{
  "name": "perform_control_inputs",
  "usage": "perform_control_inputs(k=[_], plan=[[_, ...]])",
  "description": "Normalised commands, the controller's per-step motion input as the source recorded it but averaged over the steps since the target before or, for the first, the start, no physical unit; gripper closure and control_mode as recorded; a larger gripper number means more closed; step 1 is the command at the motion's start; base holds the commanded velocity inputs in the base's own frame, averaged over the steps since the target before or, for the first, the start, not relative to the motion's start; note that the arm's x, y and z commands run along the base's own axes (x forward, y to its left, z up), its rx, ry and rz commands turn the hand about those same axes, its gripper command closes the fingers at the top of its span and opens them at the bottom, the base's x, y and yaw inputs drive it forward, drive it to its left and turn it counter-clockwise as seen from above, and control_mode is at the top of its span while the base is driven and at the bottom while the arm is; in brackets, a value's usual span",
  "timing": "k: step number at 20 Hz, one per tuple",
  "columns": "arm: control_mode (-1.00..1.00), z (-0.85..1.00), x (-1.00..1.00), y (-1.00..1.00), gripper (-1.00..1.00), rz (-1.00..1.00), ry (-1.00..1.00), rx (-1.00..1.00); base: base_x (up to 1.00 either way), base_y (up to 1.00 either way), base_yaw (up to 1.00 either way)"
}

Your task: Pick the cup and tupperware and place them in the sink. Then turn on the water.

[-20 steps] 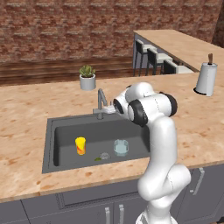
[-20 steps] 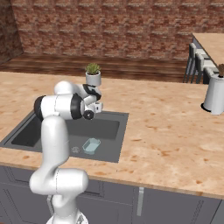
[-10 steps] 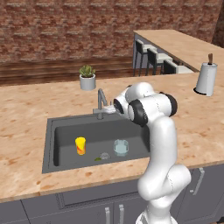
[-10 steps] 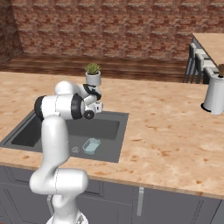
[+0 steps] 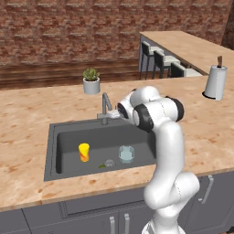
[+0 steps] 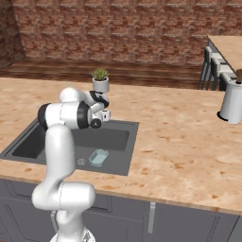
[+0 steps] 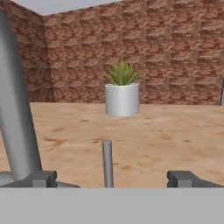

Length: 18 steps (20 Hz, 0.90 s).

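My gripper (image 7: 112,178) hangs at the back edge of the sink (image 5: 64,141), level with the faucet (image 5: 106,106), pointing away over the bench (image 5: 27,119) toward the brick wall. Jaws released, spread wide, nothing between the fingertips (image 7: 42,178) but a thin grey upright rod (image 7: 107,162), probably the faucet lever, though the hand view is too close to be sure. The rod stands about midway between the tips, touching neither. The thick grey faucet neck rises at the left of the hand view, just beside my left tip.

The cup (image 5: 84,152) stands upright on the sink floor, left of centre in the left base view, well below and in front of my gripper. The tupperware (image 5: 126,154) lies flat on the sink floor to the cup's right, apart from it, nearer my arm. In the right base view the tupperware (image 6: 98,158) sits near the front wall of the basin.

Small drain (image 5: 109,162) between the two, toward the front. No stream shows at the spout.

Potted plant (image 7: 122,92) on the bench straight ahead of my gripper, behind the faucet. Paper-towel roll (image 5: 215,82) far right on the bench, well apart.
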Motion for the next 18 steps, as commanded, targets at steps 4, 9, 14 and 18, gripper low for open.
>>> perform_control_inputs(k=[4, 9, 14, 18], plan=[[-1.00, 0.00, 0.17, 0.02, -1.00, 0.00, 0.00, 0.00, 0.00, 0.00, 0.00], [-1.00, 0.00, 0.05, 0.00, -1.00, 0.00, 0.00, 0.00, 0.00, 0.00, 0.00], [-1.00, 0.00, 0.00, 0.00, -1.00, 0.00, 0.00, 0.00, 0.00, 0.00, 0.00], [-1.00, 0.00, 0.03, 0.00, -1.00, 0.00, 0.00, 0.00, 0.00, 0.00, 0.00]])
